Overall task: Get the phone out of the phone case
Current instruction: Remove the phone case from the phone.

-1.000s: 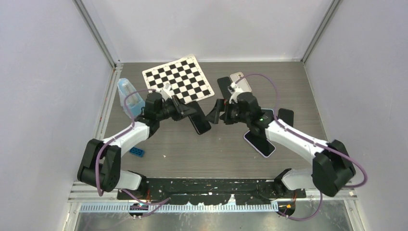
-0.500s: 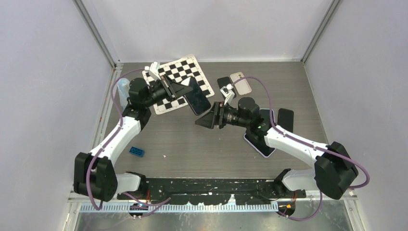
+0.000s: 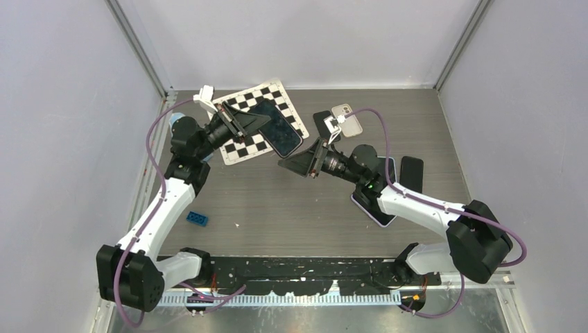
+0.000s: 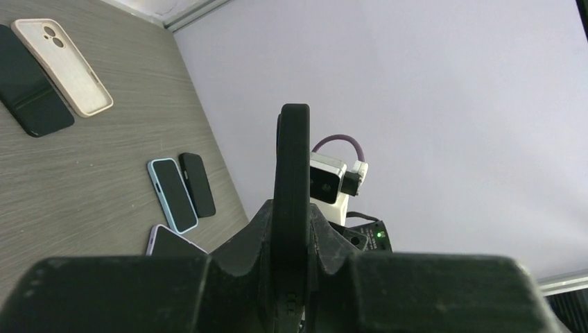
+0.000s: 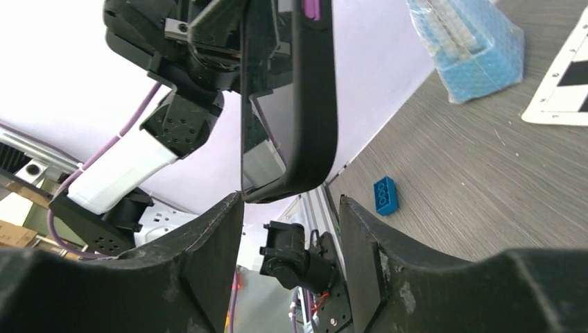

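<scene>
- Left jaws: the left gripper [image 3: 254, 124] is clamped on one end of the phone case [image 5: 315, 90], its two fingers pressed tight against the flat faces.
- Held that way, the cased phone [image 3: 279, 129] is up in the air over the near corner of the checkerboard [image 3: 260, 104], its free end pointing toward the right arm.
- From the left wrist the case shows edge-on, standing straight up out of the closed fingers [image 4: 326, 250].
- Right jaws: the right gripper [image 5: 290, 211] stands partly apart and grips nothing.
- From the right wrist, the free end of the case hangs just at the mouth of that gap, between the two fingertips [image 5: 215, 229]; whether either one touches it cannot be told.
- The dark screen sits inside the black rim, so the phone is not yet out of its case.
- A blue brick [image 3: 196, 219] lies on the table [image 3: 291, 215] below.
</scene>
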Tool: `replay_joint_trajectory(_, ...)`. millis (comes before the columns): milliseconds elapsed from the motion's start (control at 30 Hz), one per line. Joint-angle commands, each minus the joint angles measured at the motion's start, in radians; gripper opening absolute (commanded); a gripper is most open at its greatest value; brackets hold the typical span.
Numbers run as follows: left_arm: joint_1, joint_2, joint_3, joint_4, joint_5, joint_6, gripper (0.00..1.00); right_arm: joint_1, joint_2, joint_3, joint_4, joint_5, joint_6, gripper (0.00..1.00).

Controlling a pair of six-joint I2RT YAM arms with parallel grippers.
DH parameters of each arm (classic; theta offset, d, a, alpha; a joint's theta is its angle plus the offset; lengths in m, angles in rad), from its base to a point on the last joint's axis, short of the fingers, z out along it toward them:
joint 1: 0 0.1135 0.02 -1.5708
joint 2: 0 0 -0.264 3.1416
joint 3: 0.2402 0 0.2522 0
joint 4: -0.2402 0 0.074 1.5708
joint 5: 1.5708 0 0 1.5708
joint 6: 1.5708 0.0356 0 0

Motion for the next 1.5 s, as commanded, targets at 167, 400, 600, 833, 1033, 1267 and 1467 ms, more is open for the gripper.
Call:
replay_joint_trajectory(167, 0.000, -0.054, 0.007, 0.021, -0.057, -0.093, 0.00, 0.005, -0.024, -0.023, 0.230, 0.007, 0.052, 0.58)
replay_joint_trajectory(400, -0.001, -0.044, -0.020, 0.033, -0.063, -0.148, 0.00, 0.004, 0.002, 0.004, 0.260, 0.003, 0.098, 0.43)
replay_joint_trajectory(600, 0.000, -0.025, -0.017, -0.011, -0.060, -0.179, 0.00, 0.004, 0.004, 0.011, 0.216, 0.009, 0.062, 0.21)
replay_joint_trajectory(833, -0.001, -0.002, -0.029, -0.068, -0.036, -0.254, 0.00, 0.004, -0.038, 0.040, -0.004, 0.041, -0.153, 0.11)
replay_joint_trajectory(1033, -0.001, 0.017, -0.058, -0.042, -0.021, -0.315, 0.00, 0.004, -0.070, 0.054, -0.134, 0.103, -0.277, 0.08)
replay_joint_trajectory(1267, 0.000, 0.043, -0.066, -0.004, -0.008, -0.336, 0.00, 0.004, -0.079, 0.055, -0.207, 0.148, -0.344, 0.01)
replay_joint_trajectory(1467, 0.004, 0.076, -0.081, 0.057, -0.003, -0.323, 0.00, 0.003, -0.092, 0.064, -0.269, 0.157, -0.349, 0.13)
